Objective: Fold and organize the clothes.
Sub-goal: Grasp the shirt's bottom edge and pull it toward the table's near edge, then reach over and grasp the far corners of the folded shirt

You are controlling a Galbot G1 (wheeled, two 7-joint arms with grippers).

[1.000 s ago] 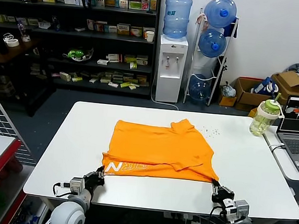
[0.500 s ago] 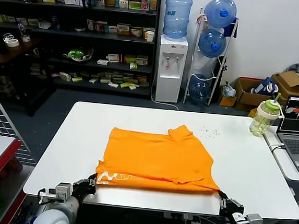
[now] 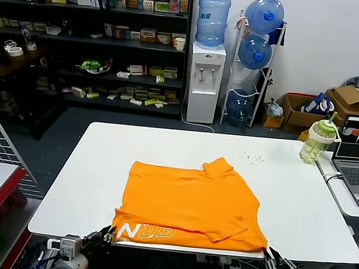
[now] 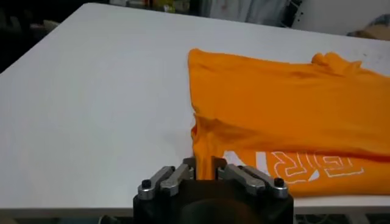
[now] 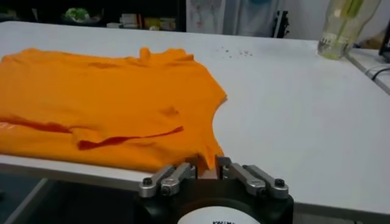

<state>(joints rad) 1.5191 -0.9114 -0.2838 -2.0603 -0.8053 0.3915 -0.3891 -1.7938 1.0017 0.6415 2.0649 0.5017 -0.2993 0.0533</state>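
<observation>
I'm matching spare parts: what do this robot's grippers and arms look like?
Both the left gripper and right gripper have silver-grey metal fingers fixed with dark screws on black bodies. The head view shows rounded white arm housings, small grey blocks and thin black cables at each wrist.

I'm looking into a shop-like storeroom. Behind the white table (image 3: 87, 183) stand dark shelves (image 3: 87, 38) of boxed goods. Beside them are a water dispenser (image 3: 207, 80) and spare bottles (image 3: 255, 50).

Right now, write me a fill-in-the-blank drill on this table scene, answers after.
1. The T-shirt on the white table is coloured ____.
2. Its white lettering lies along the table's ____ edge.
3. The left gripper and right gripper each have a ____ of the shirt between their fingers.

Missing words: orange; near; corner
</observation>
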